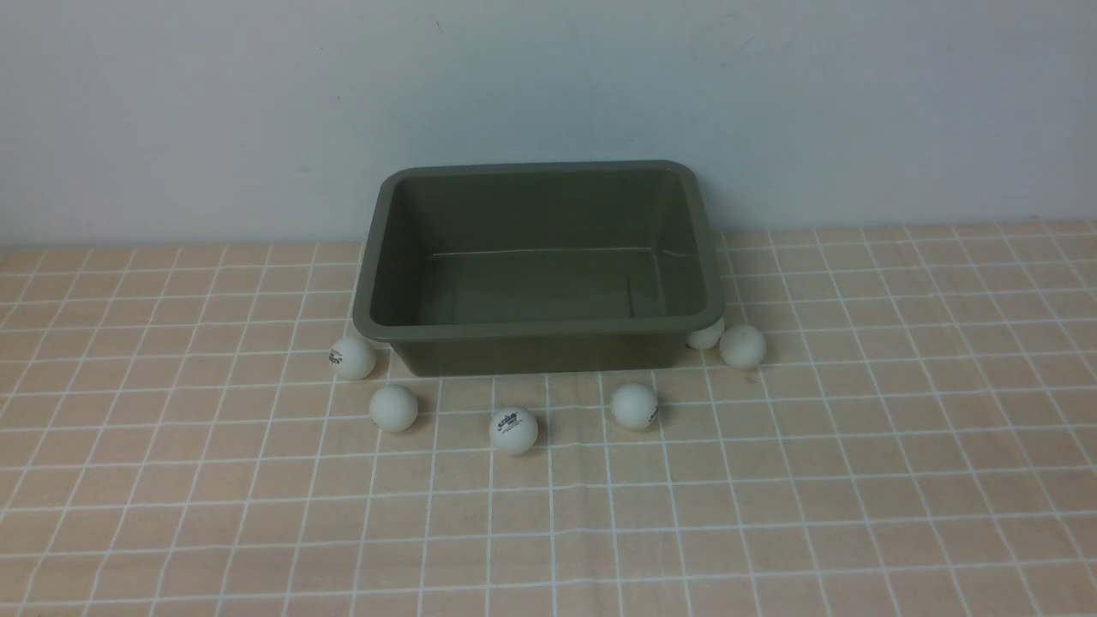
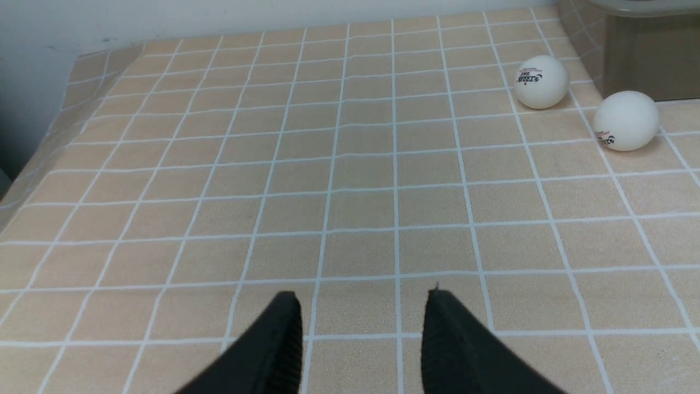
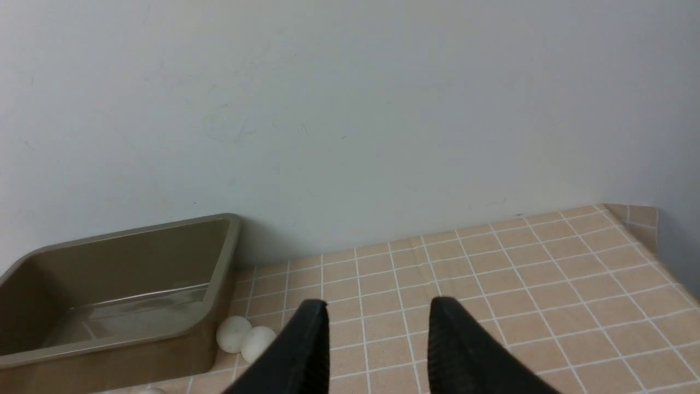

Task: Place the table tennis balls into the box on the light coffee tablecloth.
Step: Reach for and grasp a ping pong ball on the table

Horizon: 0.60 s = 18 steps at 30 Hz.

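Six table tennis balls (image 1: pixel 513 429) lie on the light coffee tablecloth (image 1: pixel 771 514) outside the empty box (image 1: pixel 540 328), well ahead of my left gripper (image 2: pixel 362 295) and right gripper (image 3: pixel 380 302), both with fingers apart and empty, so I judge every ball is left to load.

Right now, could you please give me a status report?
Left gripper open, empty. Right gripper the same. All six table tennis balls on the tablecloth, box empty. Nothing blocking the box.

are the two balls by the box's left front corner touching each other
Apart. The left wrist view shows a strip of bare tablecloth between the corner ball and the front ball; the front view shows the gap too.
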Each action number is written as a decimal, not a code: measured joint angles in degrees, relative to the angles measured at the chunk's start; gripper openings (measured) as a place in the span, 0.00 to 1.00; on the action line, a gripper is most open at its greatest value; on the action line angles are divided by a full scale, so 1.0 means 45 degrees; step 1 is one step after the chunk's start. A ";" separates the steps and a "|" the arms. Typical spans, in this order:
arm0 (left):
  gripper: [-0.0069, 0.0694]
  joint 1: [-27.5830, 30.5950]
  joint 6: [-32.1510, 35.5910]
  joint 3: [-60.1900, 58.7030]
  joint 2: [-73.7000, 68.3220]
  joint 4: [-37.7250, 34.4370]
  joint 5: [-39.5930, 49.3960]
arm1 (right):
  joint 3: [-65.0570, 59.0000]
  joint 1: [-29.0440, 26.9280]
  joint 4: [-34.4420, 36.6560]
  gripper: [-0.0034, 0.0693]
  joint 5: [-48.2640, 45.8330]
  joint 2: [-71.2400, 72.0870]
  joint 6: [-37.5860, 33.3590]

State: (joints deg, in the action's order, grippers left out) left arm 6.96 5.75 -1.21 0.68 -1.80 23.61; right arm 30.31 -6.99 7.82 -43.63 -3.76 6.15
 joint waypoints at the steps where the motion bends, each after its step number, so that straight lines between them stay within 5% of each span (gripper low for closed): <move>1: 0.41 0.0000 0.0000 0.0000 0.0000 0.0000 0.0000 | 0.0000 0.0000 0.0000 0.38 0.0000 0.0000 0.0000; 12: 0.41 0.0000 0.0000 -0.0014 0.0000 -0.0004 -0.0079 | 0.0000 0.0000 0.0015 0.38 0.0000 0.0000 0.0000; 18: 0.41 0.0000 -0.0801 -0.0098 0.0000 -0.2186 -0.1174 | 0.0000 0.0000 0.0853 0.38 0.0000 0.0000 -0.0064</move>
State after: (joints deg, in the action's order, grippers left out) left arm 6.96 2.14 -1.65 0.68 -11.64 18.33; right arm 30.31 -6.99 11.66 -43.63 -3.76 5.86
